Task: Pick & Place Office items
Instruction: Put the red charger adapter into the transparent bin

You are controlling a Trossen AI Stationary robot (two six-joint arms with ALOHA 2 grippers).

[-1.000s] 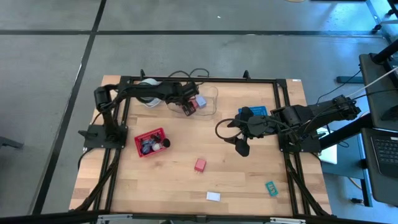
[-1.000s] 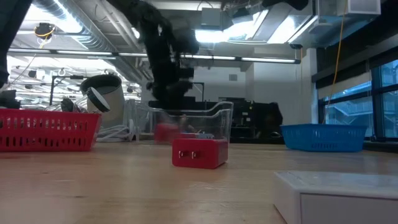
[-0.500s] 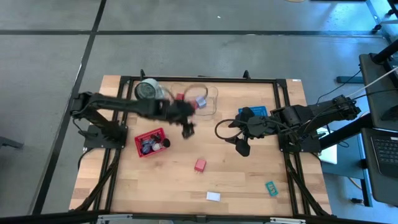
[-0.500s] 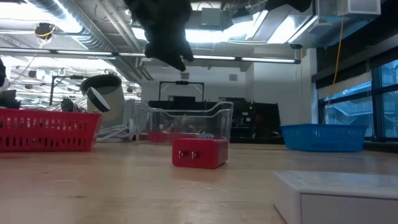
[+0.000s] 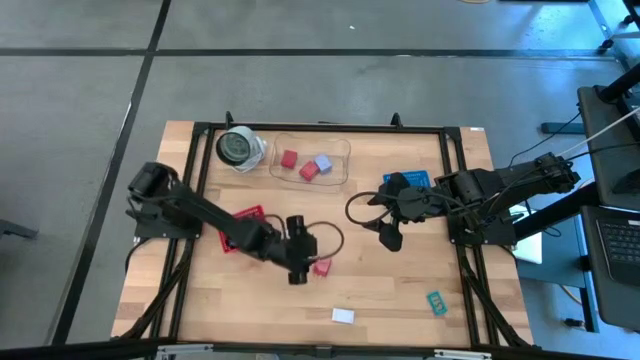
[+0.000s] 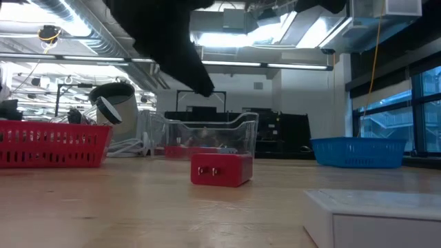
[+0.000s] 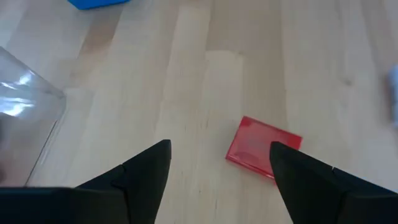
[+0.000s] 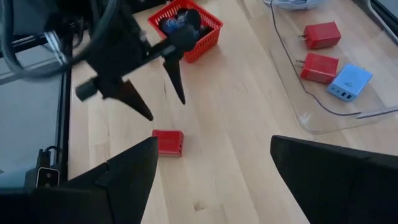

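My left gripper (image 5: 298, 274) hangs open above the table's middle, just left of a red block (image 5: 321, 267) that lies flat on the wood. In the left wrist view the red block (image 7: 263, 148) shows ahead between the spread fingers, nearer one of them and untouched. The low view has the left gripper (image 6: 189, 58) well above the block (image 6: 221, 169). Two red blocks (image 5: 289, 158) (image 5: 309, 171) and a pale blue cube (image 5: 323, 163) lie in the clear tray (image 5: 340, 150). A white block (image 5: 343, 316) and a green tag (image 5: 436, 301) lie near the near edge. My right gripper (image 5: 388, 238) waits open at the right.
The red tray (image 5: 252, 214) with small dark pieces sits partly under my left arm. The blue tray (image 5: 412, 177) lies under the right arm. A round black-and-white object (image 5: 237, 147) stands at the far left. A cable loops beside the left gripper.
My left gripper has left the clear tray at the far edge, risen, and swung toward the near edge to the red block at the table's middle. A red block that was under its fingers now lies in the clear tray.
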